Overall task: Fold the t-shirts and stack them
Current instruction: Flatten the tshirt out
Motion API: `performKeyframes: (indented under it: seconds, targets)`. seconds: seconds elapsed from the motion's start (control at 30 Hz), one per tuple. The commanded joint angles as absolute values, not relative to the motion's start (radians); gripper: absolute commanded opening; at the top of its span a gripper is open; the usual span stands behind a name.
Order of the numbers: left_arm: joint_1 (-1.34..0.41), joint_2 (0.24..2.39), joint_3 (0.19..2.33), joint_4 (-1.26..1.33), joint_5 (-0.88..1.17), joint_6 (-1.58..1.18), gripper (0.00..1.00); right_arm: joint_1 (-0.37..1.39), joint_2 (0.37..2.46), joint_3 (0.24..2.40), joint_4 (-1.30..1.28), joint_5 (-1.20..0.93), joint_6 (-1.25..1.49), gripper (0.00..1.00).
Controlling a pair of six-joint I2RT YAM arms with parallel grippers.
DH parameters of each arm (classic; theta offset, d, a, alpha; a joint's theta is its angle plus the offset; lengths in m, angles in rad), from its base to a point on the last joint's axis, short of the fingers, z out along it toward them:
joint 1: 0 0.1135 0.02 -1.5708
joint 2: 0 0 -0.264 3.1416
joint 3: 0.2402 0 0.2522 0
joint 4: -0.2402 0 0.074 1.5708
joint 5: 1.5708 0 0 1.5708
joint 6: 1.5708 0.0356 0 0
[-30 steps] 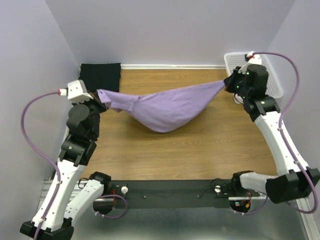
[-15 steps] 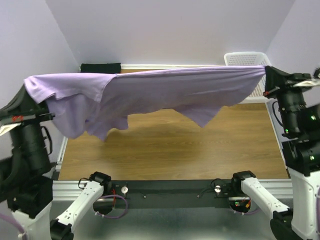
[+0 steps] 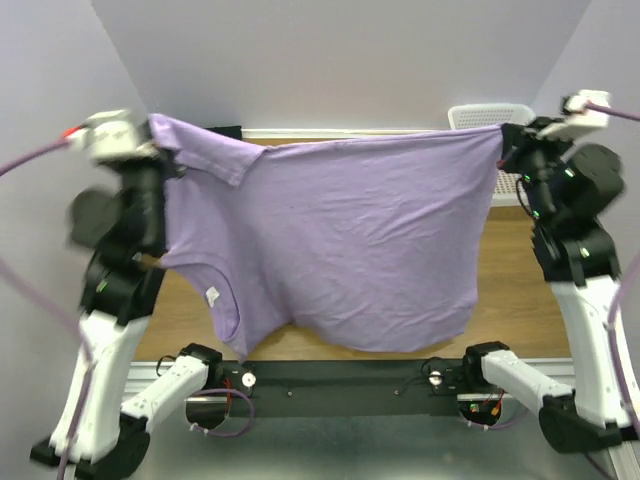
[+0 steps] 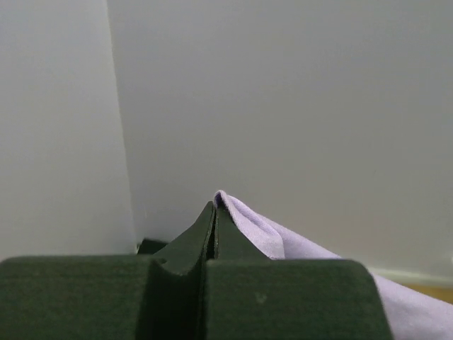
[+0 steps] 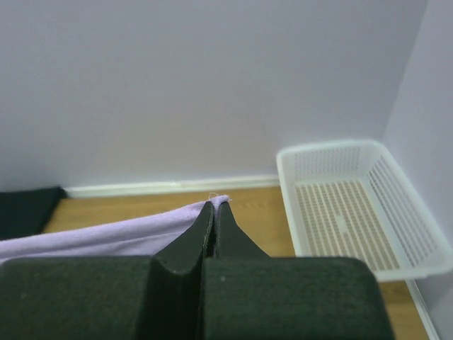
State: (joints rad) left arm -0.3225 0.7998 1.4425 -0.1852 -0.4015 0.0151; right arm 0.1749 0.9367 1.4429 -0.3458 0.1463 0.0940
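Lavender t-shirt (image 3: 340, 230) hangs spread across frame centre, its top corners clamped in the closed left gripper (image 4: 214, 210) and closed right gripper (image 5: 214, 209). Neck tag (image 3: 212, 296): unreadable. Black t-shirt (image 5: 21, 211) lies at the right wrist view's left edge. White basket (image 5: 354, 205): upper right. One second earlier the lavender shirt sagged, bunched.

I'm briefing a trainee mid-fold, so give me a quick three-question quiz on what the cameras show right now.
1. True or false: the lavender t-shirt lies flat on the table.
2. What grips the shirt? A: left hand only. B: right hand only. C: both hands.
3. What stands at the far right corner?

Key:
1. False; it hangs spread out above the table.
2. C.
3. The white basket, which is empty.
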Motion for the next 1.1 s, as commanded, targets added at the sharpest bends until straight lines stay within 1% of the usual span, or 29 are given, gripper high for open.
performKeyframes:
  seconds: [0.0, 0.03, 0.17, 0.37, 0.47, 0.67, 0.77, 0.8, 0.93, 1.07]
  targets:
    - [-0.318, 0.980, 1.362, -0.085, -0.446, 0.051, 0.00, 0.169, 1.083, 1.399, -0.356, 0.284, 0.055, 0.00]
    - [-0.316, 1.009, 1.362, -0.068, -0.442, 0.046, 0.00, 0.169, 1.138, 1.399, -0.353, 0.302, 0.045, 0.00]
    - [-0.314, 1.118, 1.428, -0.005, -0.413, 0.040, 0.00, 0.169, 1.235, 1.428, -0.302, 0.304, 0.032, 0.01]
    - [-0.313, 1.154, 1.545, 0.037, -0.407, 0.066, 0.00, 0.169, 1.244, 1.492, -0.262, 0.287, 0.023, 0.01]
    - [-0.313, 1.115, 1.555, 0.028, -0.394, 0.064, 0.00, 0.169, 1.212, 1.497, -0.261, 0.284, 0.014, 0.00]
    - [-0.313, 0.936, 1.520, 0.002, -0.344, 0.051, 0.00, 0.169, 1.046, 1.467, -0.261, 0.252, 0.009, 0.00]
    - [-0.313, 0.821, 1.493, -0.032, -0.293, 0.055, 0.00, 0.169, 0.930, 1.436, -0.261, 0.236, -0.028, 0.00]
    - [-0.313, 0.760, 1.483, -0.034, -0.258, 0.063, 0.00, 0.167, 0.905, 1.428, -0.261, 0.233, -0.031, 0.00]
    - [-0.313, 0.626, 1.463, -0.049, -0.154, 0.083, 0.00, 0.169, 0.766, 1.394, -0.262, 0.190, -0.061, 0.01]
    - [-0.313, 0.581, 1.489, -0.060, -0.107, 0.083, 0.00, 0.167, 0.712, 1.405, -0.262, 0.160, -0.084, 0.00]
